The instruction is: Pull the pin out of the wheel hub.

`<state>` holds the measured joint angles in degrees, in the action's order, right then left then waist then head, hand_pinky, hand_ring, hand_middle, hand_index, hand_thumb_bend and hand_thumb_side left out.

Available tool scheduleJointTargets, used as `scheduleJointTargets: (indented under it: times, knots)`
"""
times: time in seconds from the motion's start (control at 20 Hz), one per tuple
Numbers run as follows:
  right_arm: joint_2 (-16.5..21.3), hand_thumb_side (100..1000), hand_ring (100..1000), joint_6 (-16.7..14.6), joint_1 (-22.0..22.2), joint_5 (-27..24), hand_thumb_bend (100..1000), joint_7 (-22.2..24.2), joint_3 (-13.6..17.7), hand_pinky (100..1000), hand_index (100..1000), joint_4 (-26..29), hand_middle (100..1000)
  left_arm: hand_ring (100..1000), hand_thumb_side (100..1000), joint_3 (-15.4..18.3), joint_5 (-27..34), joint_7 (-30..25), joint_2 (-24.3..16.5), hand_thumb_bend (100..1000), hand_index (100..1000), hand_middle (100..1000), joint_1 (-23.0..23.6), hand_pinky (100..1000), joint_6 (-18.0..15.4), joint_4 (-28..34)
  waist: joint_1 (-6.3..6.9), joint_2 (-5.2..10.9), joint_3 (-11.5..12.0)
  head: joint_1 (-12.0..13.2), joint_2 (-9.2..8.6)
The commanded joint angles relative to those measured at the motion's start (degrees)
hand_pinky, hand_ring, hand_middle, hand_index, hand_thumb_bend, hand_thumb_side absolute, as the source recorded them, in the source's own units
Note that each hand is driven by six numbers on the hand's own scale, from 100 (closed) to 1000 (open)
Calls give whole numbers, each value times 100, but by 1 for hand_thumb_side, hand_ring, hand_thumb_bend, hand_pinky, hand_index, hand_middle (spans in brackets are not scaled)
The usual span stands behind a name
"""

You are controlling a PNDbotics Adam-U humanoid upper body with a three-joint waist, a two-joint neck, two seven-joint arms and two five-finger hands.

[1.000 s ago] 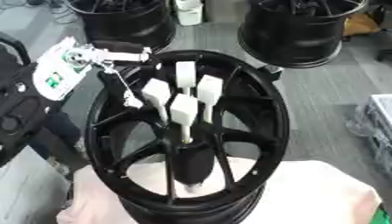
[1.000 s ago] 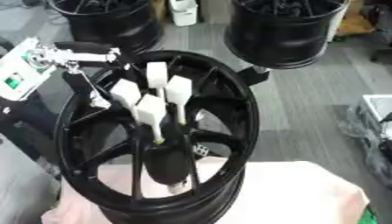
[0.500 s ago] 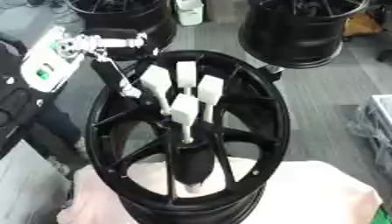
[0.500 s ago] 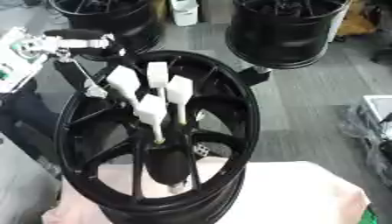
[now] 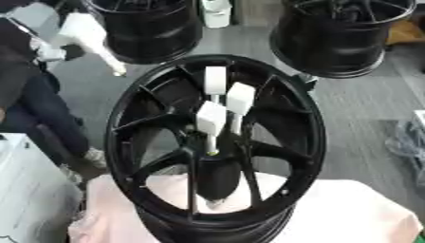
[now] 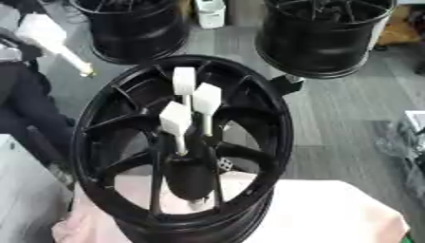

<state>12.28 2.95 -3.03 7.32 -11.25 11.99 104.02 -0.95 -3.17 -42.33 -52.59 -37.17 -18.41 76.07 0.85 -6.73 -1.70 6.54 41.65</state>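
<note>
Pin (image 5: 89,38) now clear of hub (image 5: 217,142), raised far left since earlier; three remain. Right hand unseen, left fingers: closed on the raised pin.

The wheel hub (image 5: 282,142) at frame centre is glossy black. Three pins (image 5: 211,118) standing in it are white. A fourth white pin (image 6: 51,39) shows at upper left. The cloth (image 5: 357,213) beneath is pale pink; the floor (image 5: 365,104) is grey.

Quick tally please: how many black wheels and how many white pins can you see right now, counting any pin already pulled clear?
Black wheels: 3, the near wheel hub and two behind
White pins in the hub: 3
White pin pulled clear: 1
Total: 7
</note>
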Motion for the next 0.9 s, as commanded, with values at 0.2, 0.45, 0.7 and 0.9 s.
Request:
scheduleJointTargets:
  times: [0.2,0.45,0.7,0.9]
  knots:
    - [41,346,708,-9,-58,-7,100,-7,23,657,862,63,708,705,359,346,-1470,861,147,520,778,685,205,689,257,-1572,-52,52,-16,55,-59]
    - [-1,346,708,-17,-58,-33,100,11,8,657,862,56,707,822,599,346,-2352,2344,658,632,870,839,34,752,353,-2231,-124,38,-58,58,-43]
    - [-23,348,708,-21,-60,-48,100,11,7,657,862,54,707,816,620,359,-1815,2965,882,601,857,836,256,719,306,-1642,-138,29,-44,67,-21]
    - [-41,349,707,-22,-68,-56,100,12,11,657,862,58,707,757,599,620,-737,2957,1063,548,818,770,828,668,404,-342,-149,10,-15,60,-26]
